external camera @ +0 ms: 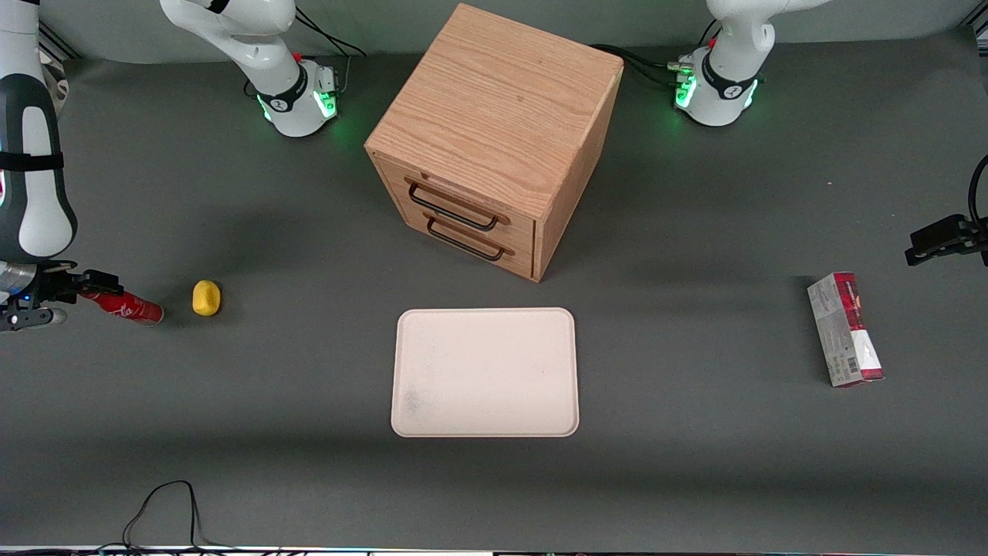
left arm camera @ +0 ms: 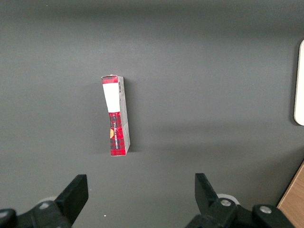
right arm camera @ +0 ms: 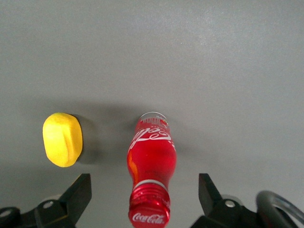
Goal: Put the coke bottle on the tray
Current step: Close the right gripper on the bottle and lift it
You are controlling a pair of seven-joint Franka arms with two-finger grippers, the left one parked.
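Coke bottle (right arm camera: 152, 166): small, slim, glossy red, with a red cap bearing white script, a tapered neck and white script on the body; the base rim looks clear.
Bottle pose: it stands upright on the table (external camera: 695, 232), long axis running from the cap, at the pincer, down to the base.
Bottle place: far toward the working arm's end of the table, well apart from the tray, with the yellow object between the two.
Pincer (right arm camera: 142, 194): open, its two dark fingers spread wide on either side of the bottle's cap and neck, touching neither in the wrist view; in the front view it sits well above the table, at the height of the bottle's cap.
Yellow object (external camera: 206, 298): small, rounded, matte and lemon-like, just beside the bottle's base, apart from it.
Tray (external camera: 485, 372): flat cream rectangle with rounded corners and a low rim, smooth with a faint grey smudge near one corner; it lies in front of the cabinet's drawers.
Cabinet (external camera: 494, 131): a light wooden box with visible grain, two drawers with dark wire handles, standing farther from the front camera than the tray.
Carton (external camera: 844, 329): red-and-grey rectangular box lying flat, toward the parked arm's end, well apart from the tray.
Table surface: dark grey, matte.
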